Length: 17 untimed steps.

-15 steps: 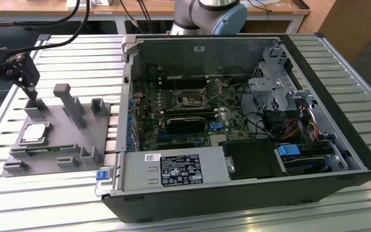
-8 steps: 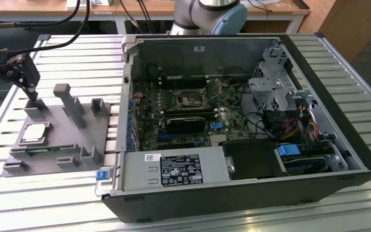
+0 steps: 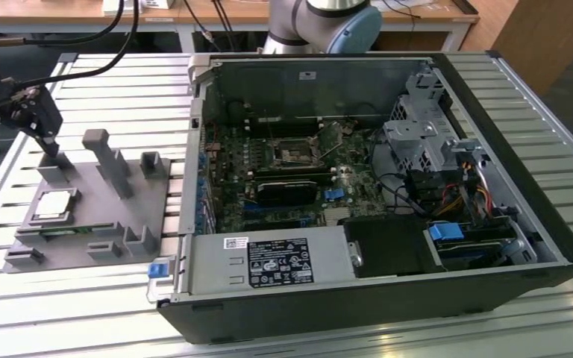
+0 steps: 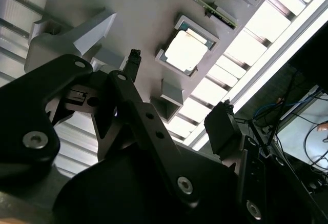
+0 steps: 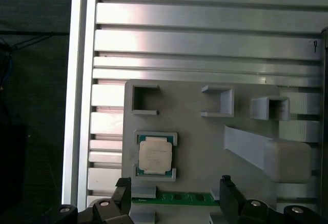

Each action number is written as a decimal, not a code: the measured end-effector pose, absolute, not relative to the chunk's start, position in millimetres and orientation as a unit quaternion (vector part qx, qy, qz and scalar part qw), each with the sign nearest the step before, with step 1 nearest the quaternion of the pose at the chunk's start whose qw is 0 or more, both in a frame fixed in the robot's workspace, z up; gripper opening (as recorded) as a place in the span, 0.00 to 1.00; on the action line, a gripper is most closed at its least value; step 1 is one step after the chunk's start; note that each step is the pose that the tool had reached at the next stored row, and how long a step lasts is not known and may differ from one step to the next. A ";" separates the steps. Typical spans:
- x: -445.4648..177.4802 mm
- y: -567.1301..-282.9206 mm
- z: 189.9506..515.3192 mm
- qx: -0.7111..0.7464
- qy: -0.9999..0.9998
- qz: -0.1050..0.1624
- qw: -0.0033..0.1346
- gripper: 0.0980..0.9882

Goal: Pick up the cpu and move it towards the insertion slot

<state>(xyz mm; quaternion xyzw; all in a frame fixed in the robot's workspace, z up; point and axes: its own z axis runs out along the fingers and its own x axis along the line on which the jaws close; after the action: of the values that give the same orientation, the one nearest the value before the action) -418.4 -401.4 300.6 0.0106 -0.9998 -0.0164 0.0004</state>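
Note:
The cpu [image 3: 56, 205] is a small square chip with a silvery top. It lies in a raised pocket on the grey fixture plate [image 3: 117, 212] at the exterior view's left. Both wrist views look down on the cpu [image 5: 155, 155] [image 4: 187, 49] in that pocket. My gripper [image 3: 50, 148] hangs above the far end of the plate, apart from the chip. Its black fingers [image 5: 225, 185] stand spread, so the gripper [image 5: 174, 184] [image 4: 179, 88] is open with nothing between them. The insertion slot [image 3: 292, 154] is a square socket on the motherboard inside the open computer case.
A thin green memory stick [image 3: 68, 230] [image 5: 177, 198] lies in the plate beside the cpu. Grey posts and a slanted block [image 3: 107, 160] rise from the plate. The computer case [image 3: 366, 283] has tall walls, cables and drive cages. Everything rests on a ribbed aluminium table [image 3: 107, 82].

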 end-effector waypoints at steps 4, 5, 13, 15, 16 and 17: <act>-418.5 -401.4 299.9 0.011 -1.000 -0.016 0.000 0.76; -418.5 -401.4 299.7 0.011 -1.000 -0.016 0.000 0.76; -418.5 -401.4 297.5 0.011 -1.000 -0.016 0.000 0.76; -418.5 -401.4 296.4 0.011 -1.000 -0.016 0.000 0.76; -418.5 -401.5 295.8 0.011 -1.000 -0.016 0.000 0.76; -418.6 -401.5 295.0 0.011 -1.000 -0.016 0.000 0.76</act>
<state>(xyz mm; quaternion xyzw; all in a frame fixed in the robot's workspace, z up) -418.6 -401.5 295.0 0.0106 -0.9998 -0.0163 0.0004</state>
